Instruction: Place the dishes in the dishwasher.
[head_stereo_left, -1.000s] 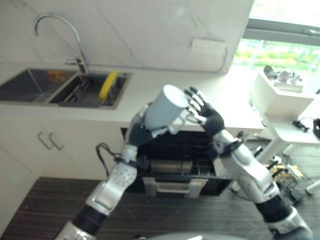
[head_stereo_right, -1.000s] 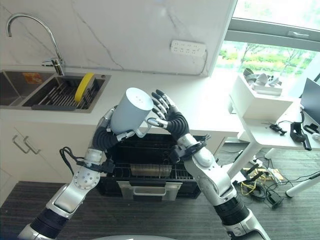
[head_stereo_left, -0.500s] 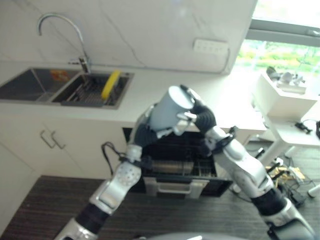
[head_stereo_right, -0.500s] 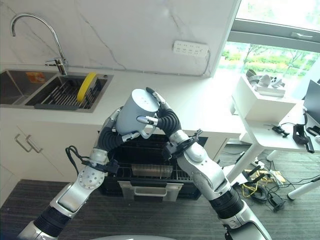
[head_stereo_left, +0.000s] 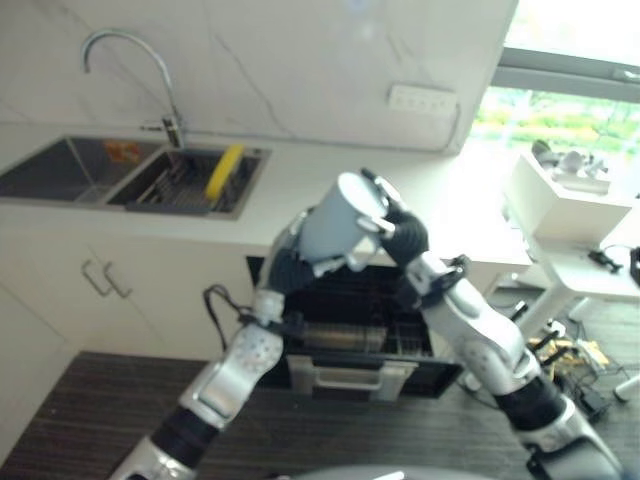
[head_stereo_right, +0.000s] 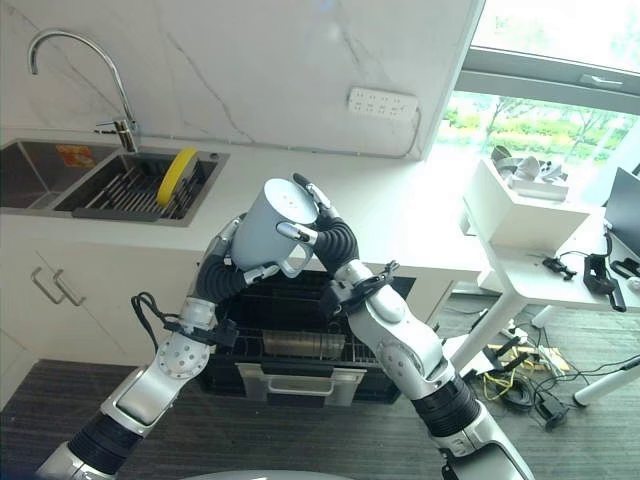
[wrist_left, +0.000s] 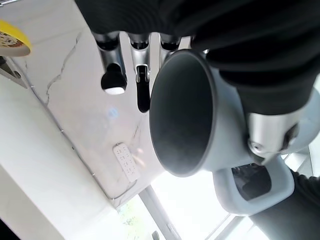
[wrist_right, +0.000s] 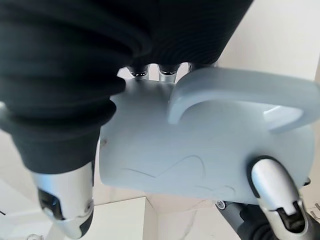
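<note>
A pale grey-blue mug (head_stereo_right: 265, 228) is held up in the air, tilted, above the open dishwasher drawer (head_stereo_right: 300, 345). My left hand (head_stereo_right: 226, 272) is curled round its lower side from the left. My right hand (head_stereo_right: 335, 240) rests against it from the right, fingers by its closed bottom and thumb by the handle. The left wrist view looks into the mug's dark inside (wrist_left: 182, 112), with the handle (wrist_left: 255, 186) beside it. In the right wrist view the mug's wall (wrist_right: 200, 150) and handle (wrist_right: 240, 92) lie against my right hand (wrist_right: 65, 197).
A yellow plate (head_stereo_right: 177, 172) stands in the sink's drying rack (head_stereo_right: 130, 190) at the left, under a curved tap (head_stereo_right: 75, 50). The white counter (head_stereo_right: 400, 215) runs behind the mug. A white table (head_stereo_right: 540, 270) with a box stands at the right.
My right hand, spread open beside the mug a second ago, has moved in against it. The left hand has kept its hold, with the mug barely moved.
</note>
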